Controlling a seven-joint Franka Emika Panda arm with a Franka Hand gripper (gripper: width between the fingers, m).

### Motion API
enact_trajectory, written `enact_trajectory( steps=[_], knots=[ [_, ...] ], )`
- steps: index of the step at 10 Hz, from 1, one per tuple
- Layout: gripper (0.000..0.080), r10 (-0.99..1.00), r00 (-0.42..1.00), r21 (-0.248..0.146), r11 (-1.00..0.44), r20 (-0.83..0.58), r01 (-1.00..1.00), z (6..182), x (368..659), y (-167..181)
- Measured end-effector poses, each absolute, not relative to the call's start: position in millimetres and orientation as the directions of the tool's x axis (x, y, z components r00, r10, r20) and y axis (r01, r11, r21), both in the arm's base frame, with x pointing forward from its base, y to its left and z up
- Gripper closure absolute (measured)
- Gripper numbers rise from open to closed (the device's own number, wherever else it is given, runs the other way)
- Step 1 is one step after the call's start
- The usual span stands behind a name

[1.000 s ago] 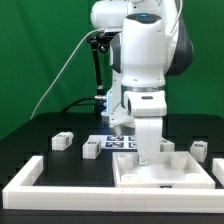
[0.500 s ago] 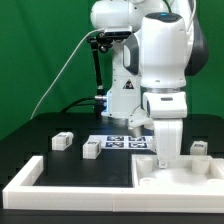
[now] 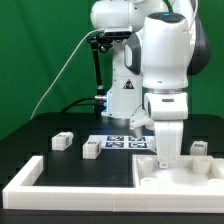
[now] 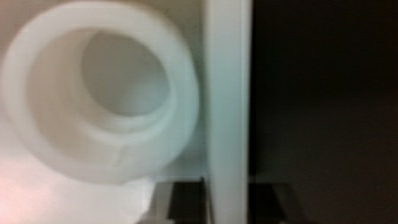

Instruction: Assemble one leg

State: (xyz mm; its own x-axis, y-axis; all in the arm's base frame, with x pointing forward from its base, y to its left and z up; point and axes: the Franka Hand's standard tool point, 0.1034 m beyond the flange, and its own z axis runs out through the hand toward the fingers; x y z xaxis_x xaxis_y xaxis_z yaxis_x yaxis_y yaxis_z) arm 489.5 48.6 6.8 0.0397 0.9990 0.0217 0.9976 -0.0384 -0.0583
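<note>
My gripper (image 3: 165,153) reaches down onto the back rim of the large flat white square panel (image 3: 195,172) at the exterior view's right. In the wrist view the gripper (image 4: 226,198) straddles the panel's raised white edge (image 4: 226,90), with a dark finger (image 4: 187,203) on either side, shut on it. A round recess (image 4: 111,90) in the panel shows beside the edge. Four legs, small white tagged blocks, lie loose on the black table: one (image 3: 62,141) at the left, one (image 3: 92,148) nearer the middle, one (image 3: 199,147) behind the panel, one partly hidden behind the gripper.
The marker board (image 3: 118,142) lies flat behind the gripper. A long white border rail (image 3: 30,174) runs along the table's front and left. The robot's base (image 3: 122,100) stands at the back, with a black post (image 3: 97,70) beside it.
Between one second and half a second ago the gripper and the square panel moved together toward the exterior view's right. Since then nothing has visibly moved.
</note>
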Motion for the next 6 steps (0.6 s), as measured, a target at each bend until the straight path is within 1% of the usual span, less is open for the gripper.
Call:
enact_trajectory(
  steps=[2,3,4,5,6],
  knots=[
    [0.0377,0.999,0.040,-0.058,-0.039,0.022,0.998,6.8,489.5,48.5],
    [0.0245,0.999,0.040,-0.058,-0.039,0.022,0.998,6.8,489.5,48.5],
    [0.0245,0.999,0.040,-0.058,-0.039,0.022,0.998,6.8,489.5,48.4],
    [0.0168,0.999,0.040,-0.058,-0.039,0.022,0.998,6.8,489.5,48.4],
    [0.0155,0.999,0.040,-0.058,-0.039,0.022,0.998,6.8,489.5,48.3]
  ],
)
